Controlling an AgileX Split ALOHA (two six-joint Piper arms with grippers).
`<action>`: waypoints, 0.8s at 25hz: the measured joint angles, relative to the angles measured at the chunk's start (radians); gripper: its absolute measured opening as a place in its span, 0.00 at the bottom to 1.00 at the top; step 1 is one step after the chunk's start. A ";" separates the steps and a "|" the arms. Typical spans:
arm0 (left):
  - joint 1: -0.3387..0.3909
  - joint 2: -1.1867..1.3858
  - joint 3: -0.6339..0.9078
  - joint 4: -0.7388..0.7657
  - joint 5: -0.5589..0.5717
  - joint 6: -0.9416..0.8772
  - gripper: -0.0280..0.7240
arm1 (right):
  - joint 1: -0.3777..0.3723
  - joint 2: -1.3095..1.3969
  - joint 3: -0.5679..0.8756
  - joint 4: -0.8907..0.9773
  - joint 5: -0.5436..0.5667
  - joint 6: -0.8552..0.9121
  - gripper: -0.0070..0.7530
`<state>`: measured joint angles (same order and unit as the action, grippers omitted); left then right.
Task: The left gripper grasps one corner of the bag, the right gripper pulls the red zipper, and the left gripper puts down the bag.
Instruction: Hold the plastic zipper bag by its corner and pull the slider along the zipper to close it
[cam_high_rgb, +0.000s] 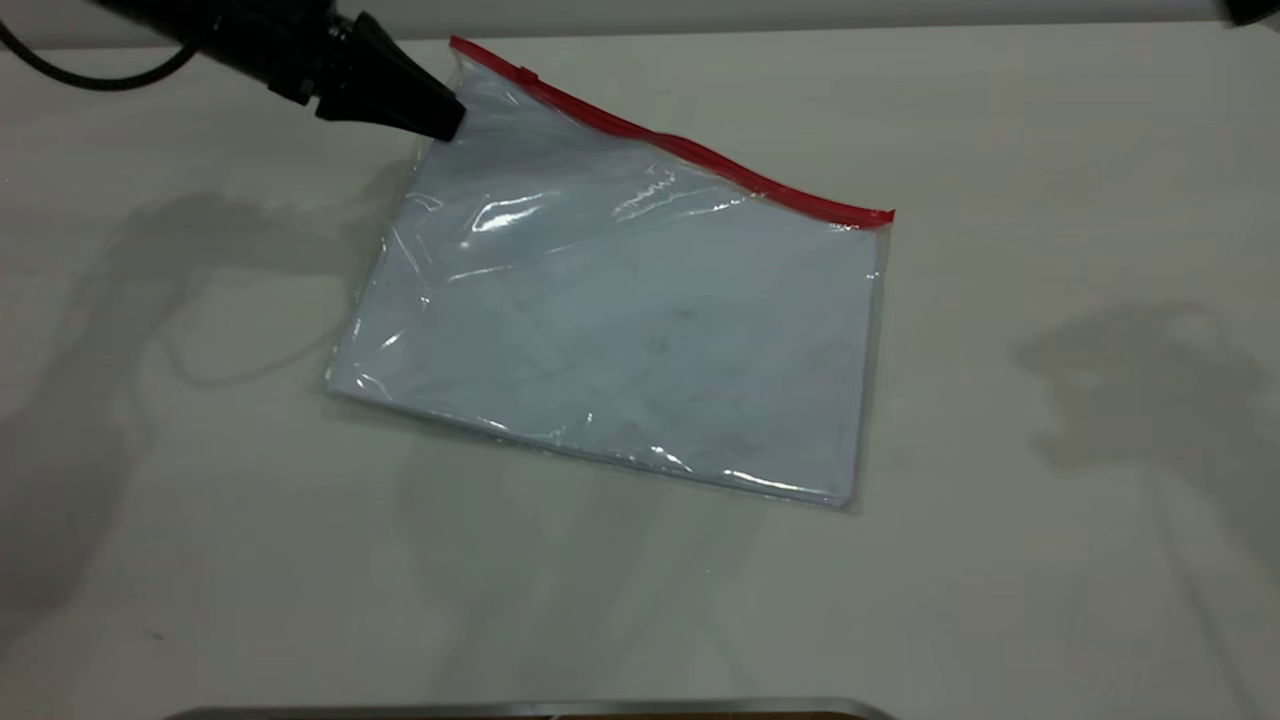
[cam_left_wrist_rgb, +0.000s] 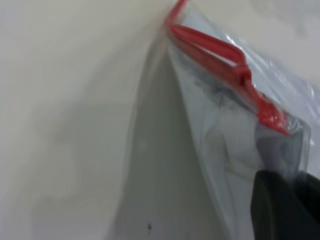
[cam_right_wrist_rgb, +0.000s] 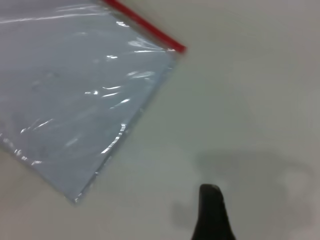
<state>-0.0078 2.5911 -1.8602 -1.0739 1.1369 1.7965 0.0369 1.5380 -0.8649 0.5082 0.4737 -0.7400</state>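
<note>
The bag (cam_high_rgb: 620, 330) is a clear pouch, pale bluish inside, and lies on the white table (cam_high_rgb: 1050, 500). Its far left corner (cam_high_rgb: 462, 60) is lifted. The red zipper (cam_high_rgb: 700, 155) runs along the far edge, with its small slider tab (cam_high_rgb: 525, 73) near the lifted end. My left gripper (cam_high_rgb: 450, 120) is shut on the plastic just below that corner. In the left wrist view my left gripper (cam_left_wrist_rgb: 287, 175) pinches the bag (cam_left_wrist_rgb: 220, 145), and the zipper (cam_left_wrist_rgb: 220, 52) and its slider (cam_left_wrist_rgb: 245, 74) are close above it. My right gripper (cam_high_rgb: 1255, 10) is far off at the back right, away from the bag. It also shows in the right wrist view (cam_right_wrist_rgb: 212, 200), above bare table, with the bag (cam_right_wrist_rgb: 75, 85) and the zipper's end (cam_right_wrist_rgb: 145, 25) beyond it.
The left arm's black cable (cam_high_rgb: 90, 75) loops at the back left. A metal edge (cam_high_rgb: 520, 710) runs along the table's front. Open table surface lies to the right of and in front of the bag.
</note>
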 joint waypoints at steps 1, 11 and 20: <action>-0.012 0.000 -0.021 0.036 0.002 0.000 0.10 | 0.016 0.026 -0.016 0.029 -0.003 -0.056 0.77; -0.138 0.000 -0.157 0.215 0.016 0.053 0.10 | 0.192 0.330 -0.222 0.397 0.004 -0.519 0.77; -0.223 0.000 -0.161 0.221 0.018 0.209 0.10 | 0.215 0.506 -0.349 0.645 0.139 -0.830 0.77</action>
<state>-0.2311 2.5911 -2.0210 -0.8534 1.1549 2.0056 0.2520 2.0438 -1.2137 1.1533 0.6123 -1.5699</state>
